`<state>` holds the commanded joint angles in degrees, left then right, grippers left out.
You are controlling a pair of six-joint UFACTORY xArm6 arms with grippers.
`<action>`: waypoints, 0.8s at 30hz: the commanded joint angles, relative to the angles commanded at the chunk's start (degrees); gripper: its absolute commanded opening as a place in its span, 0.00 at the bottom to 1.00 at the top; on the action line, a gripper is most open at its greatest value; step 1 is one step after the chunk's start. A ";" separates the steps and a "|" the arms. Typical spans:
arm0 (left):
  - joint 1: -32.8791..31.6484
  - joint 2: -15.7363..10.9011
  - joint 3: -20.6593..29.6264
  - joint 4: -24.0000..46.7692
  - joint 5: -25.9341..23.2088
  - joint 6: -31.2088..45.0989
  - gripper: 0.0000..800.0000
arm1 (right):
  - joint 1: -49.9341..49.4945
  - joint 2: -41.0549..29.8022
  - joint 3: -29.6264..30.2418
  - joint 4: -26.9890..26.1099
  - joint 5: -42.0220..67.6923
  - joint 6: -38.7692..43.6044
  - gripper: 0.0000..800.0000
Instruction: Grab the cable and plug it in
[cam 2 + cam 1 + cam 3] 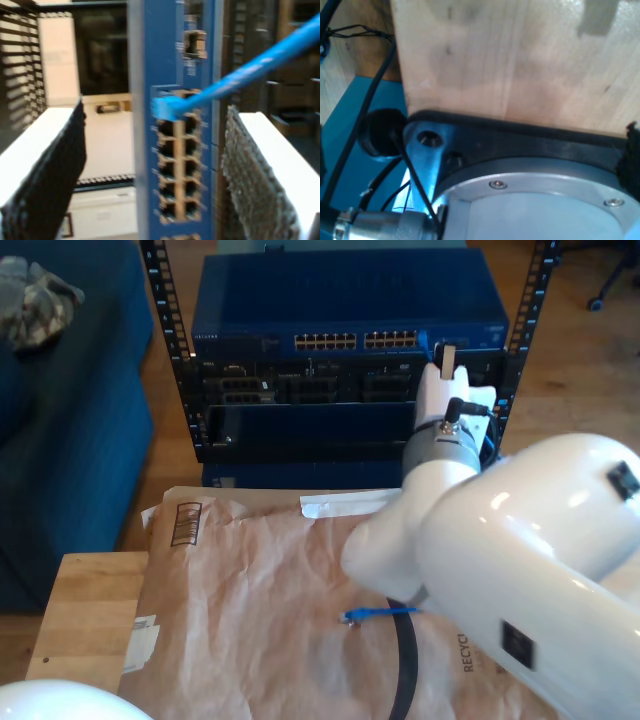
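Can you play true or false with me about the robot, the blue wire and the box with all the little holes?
1. The thin bright-blue cable's plug sits at a port of the blue network switch. True.
2. My second gripper is shut on the cable. False: its pads stand apart in front of the switch.
3. The cable's other plug lies on brown paper. True.
4. The switch is red. False: it is blue.
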<state>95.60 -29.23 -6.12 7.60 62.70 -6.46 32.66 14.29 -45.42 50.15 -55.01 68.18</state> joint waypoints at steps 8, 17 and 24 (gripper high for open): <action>0.00 0.00 0.00 0.00 0.00 0.00 1.00 | -5.19 -16.62 10.81 -1.23 15.38 -11.96 0.73; 0.00 0.00 0.00 0.00 0.00 0.00 1.00 | -29.19 -29.45 14.07 -1.41 38.86 -32.62 0.82; 0.00 0.00 0.00 0.00 0.00 0.00 1.00 | -52.04 -29.80 10.11 -1.41 61.89 -55.21 0.92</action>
<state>95.60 -29.23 -6.12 7.60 62.70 -6.46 -19.38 -15.52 -35.31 48.75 6.88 12.97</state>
